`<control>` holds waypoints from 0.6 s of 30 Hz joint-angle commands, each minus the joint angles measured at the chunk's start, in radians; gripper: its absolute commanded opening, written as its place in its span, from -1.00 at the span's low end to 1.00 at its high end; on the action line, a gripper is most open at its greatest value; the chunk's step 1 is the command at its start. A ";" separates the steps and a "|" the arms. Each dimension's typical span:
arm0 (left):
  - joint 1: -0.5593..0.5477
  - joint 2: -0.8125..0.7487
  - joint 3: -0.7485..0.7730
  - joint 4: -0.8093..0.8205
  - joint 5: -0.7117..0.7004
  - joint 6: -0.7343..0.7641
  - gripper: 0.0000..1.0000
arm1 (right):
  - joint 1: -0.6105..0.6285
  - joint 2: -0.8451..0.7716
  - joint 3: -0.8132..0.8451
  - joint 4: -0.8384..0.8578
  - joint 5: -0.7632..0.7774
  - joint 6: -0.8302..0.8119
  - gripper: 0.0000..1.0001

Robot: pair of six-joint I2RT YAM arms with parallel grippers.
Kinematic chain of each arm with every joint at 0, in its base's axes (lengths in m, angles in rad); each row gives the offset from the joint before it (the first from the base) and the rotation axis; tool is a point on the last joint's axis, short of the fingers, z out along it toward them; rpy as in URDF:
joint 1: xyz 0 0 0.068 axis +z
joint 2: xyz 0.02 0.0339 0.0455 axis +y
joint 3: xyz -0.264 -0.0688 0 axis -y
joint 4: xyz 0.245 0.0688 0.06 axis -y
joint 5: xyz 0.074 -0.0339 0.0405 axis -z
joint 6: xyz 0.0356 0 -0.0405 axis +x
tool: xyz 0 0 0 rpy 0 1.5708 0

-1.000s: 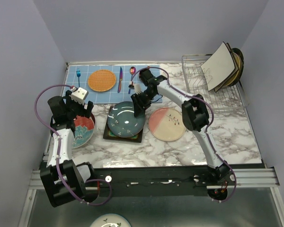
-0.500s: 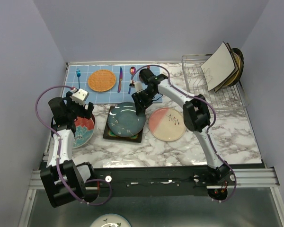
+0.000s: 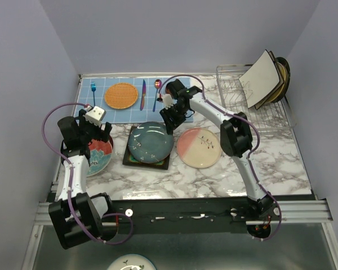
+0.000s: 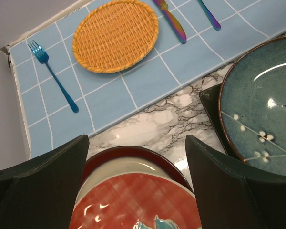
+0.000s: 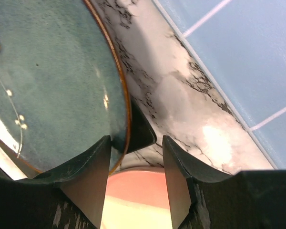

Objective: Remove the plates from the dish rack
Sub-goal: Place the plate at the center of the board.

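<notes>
Surroundings: a marble-patterned table (image 3: 281, 163) is enclosed by plain pale lilac walls (image 3: 22, 84).
Far left: a blue tiled placemat (image 3: 101, 115) is laid out as a place setting, with an orange woven mat (image 3: 121, 95) and cutlery (image 3: 142, 94) on it.
Dish rack: the dish rack (image 3: 236, 93) is set at the far right corner, and the rack plates (image 3: 265, 79) are seen leaning together at its right end, propped upright by the prongs. The near part of the rack is bare wire.
Unloaded plates: three spots are taken along the table's middle. A red-and-teal plate (image 3: 99, 154) lies at the left, stacked on a dark-rimmed piece. A teal plate (image 3: 150, 140) is off-centre on a dark square plate (image 3: 129, 159). A pink-and-cream plate (image 3: 199, 148) lies flat just beside that.
Left gripper: the left gripper (image 4: 136, 143) is held over the far edge of the red-and-teal plate. Its fingers are spread wide and nothing is clasped.
Right gripper: the right gripper (image 5: 136, 140) is poised at the teal plate's far right rim, tips down. Its fingers are parted with an empty gap, the rim lying just beside one finger.
Step judged: the teal plate appears to have been set down and let go, since it rests flat.
Remaining: several plates are still to be fetched, well apart from both grippers. The right arm is judged the likelier to reach them.
</notes>
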 commanded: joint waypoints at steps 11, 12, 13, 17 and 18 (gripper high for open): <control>-0.006 -0.005 -0.011 0.098 0.060 -0.129 0.85 | -0.013 -0.235 -0.105 0.030 0.192 -0.009 0.08; -0.011 -0.002 -0.008 0.099 0.060 -0.137 0.85 | -0.016 -0.250 -0.111 0.033 0.210 -0.009 0.08; -0.016 0.001 -0.003 0.099 0.055 -0.143 0.85 | -0.020 -0.269 -0.119 0.037 0.223 -0.009 0.08; -0.054 0.033 0.015 0.124 0.012 -0.188 0.85 | -0.046 -0.387 -0.180 0.106 0.325 -0.001 0.06; -0.066 0.041 0.020 0.129 0.001 -0.200 0.85 | -0.055 -0.408 -0.226 0.128 0.388 0.002 0.05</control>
